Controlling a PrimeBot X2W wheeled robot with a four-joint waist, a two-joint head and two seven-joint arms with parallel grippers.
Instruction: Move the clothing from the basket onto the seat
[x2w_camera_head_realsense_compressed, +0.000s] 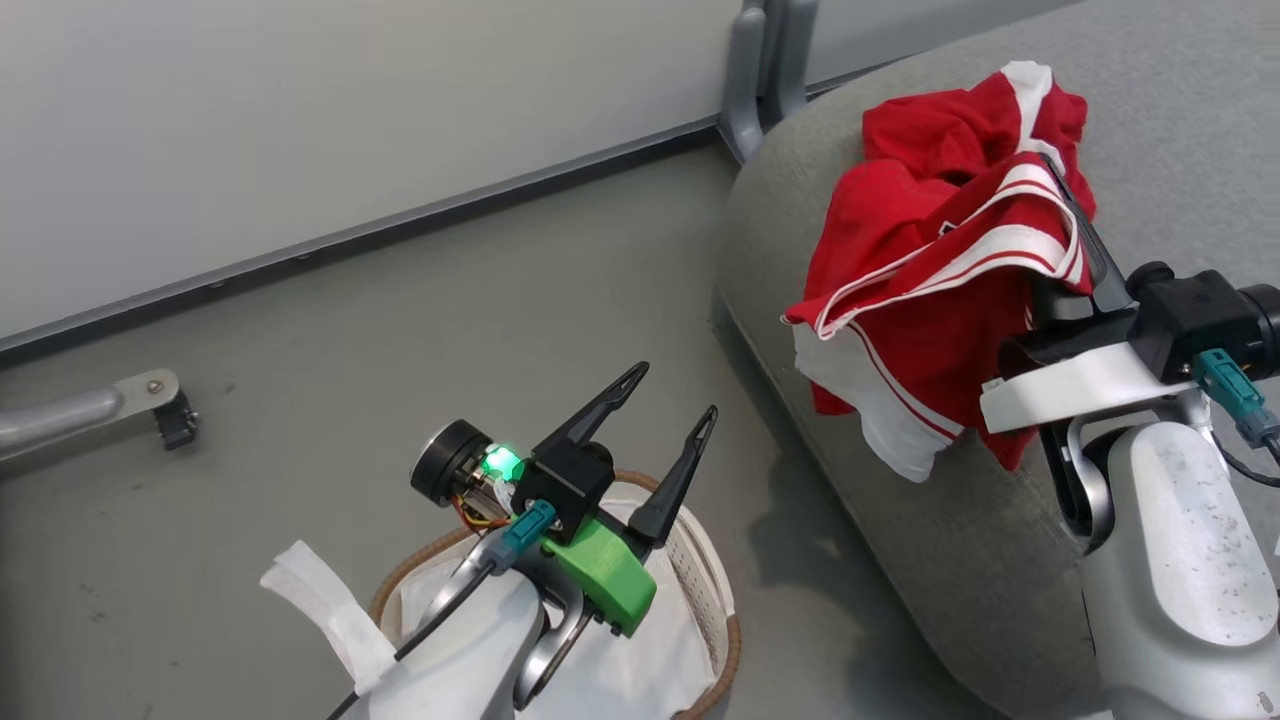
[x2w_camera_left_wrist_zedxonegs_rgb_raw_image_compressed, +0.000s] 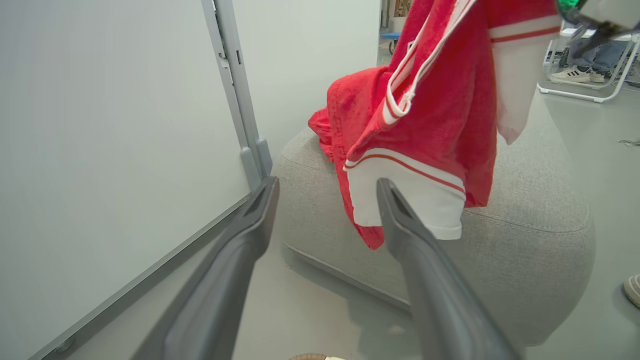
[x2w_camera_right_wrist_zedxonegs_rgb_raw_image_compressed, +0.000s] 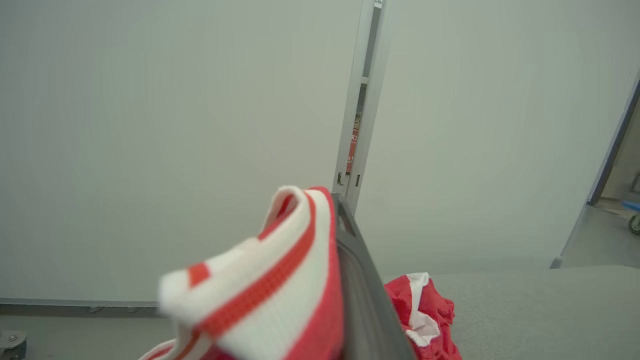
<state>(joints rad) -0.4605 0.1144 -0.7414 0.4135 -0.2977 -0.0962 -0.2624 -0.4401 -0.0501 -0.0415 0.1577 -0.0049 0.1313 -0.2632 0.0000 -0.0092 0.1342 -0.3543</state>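
- Gripping what, exactly, is your right gripper (x2w_camera_head_realsense_compressed: 1085, 250)?
- It's clamped on the clothing (x2w_camera_head_realsense_compressed: 930, 250) at the striped hem, held high so the cloth drapes over the seat (x2w_camera_head_realsense_compressed: 1150, 120) edge; one part bunches on top; I'd carry it further in before you let go.
- And your left gripper (x2w_camera_head_realsense_compressed: 676, 390)?
- Spread wide and empty above the basket (x2w_camera_head_realsense_compressed: 735, 640); a white sheet (x2w_camera_head_realsense_compressed: 640, 680) lies inside; your arm hides the rest. A grey post (x2w_camera_head_realsense_compressed: 765, 70) stands just behind the seat; nothing blocks you.
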